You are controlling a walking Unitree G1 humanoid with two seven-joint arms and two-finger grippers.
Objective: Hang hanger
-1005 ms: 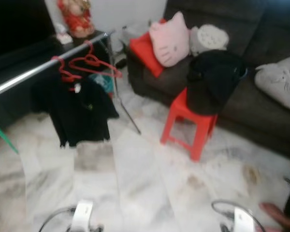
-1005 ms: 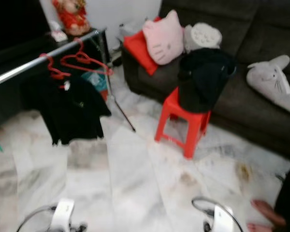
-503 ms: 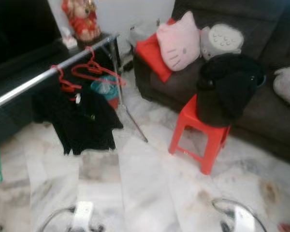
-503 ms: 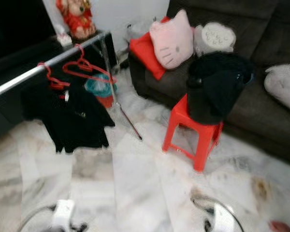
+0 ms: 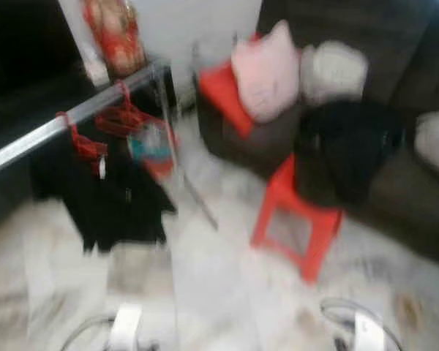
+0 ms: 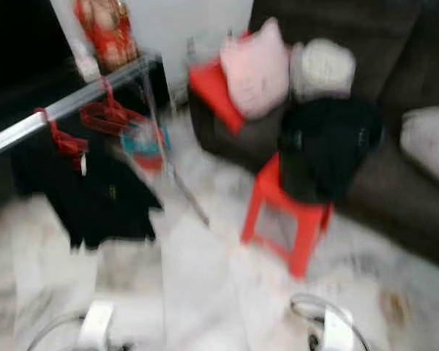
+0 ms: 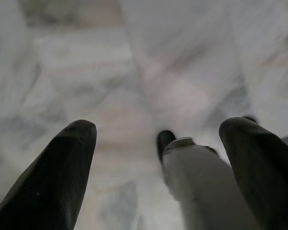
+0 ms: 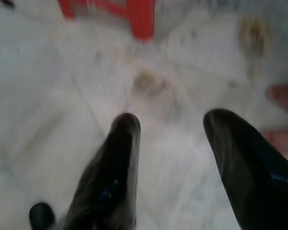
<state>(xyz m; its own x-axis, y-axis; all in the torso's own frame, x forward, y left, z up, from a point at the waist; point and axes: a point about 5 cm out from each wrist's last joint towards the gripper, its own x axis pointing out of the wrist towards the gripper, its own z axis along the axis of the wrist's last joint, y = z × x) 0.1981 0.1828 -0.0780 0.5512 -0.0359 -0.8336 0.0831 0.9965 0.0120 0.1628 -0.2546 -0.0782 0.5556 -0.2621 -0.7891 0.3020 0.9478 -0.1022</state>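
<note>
A silver clothes rail (image 5: 73, 117) runs across the left of the blurred eye views. Two red hangers (image 5: 124, 117) hang on it, and a black shirt (image 5: 110, 197) hangs below them on one. A black garment (image 5: 347, 150) lies over a red stool (image 5: 296, 219) in front of the sofa. My left gripper (image 7: 161, 128) hangs open over the marble floor with nothing between its fingers. My right gripper (image 8: 174, 119) is open too, low above the floor, with a red stool leg (image 8: 141, 19) ahead of it.
A dark sofa (image 5: 417, 190) fills the right side, with a pink pillow (image 5: 267, 69), a red cushion (image 5: 219, 88) and soft toys on it. A red figure (image 5: 113, 36) stands on a dark cabinet behind the rail. A person's toes (image 8: 283, 96) rest on the floor near my right gripper.
The camera has moved and the eye views are now blurred, with the scene shifted slightly down. The person's foot has left the lower right corner. Both arms have moved.
</note>
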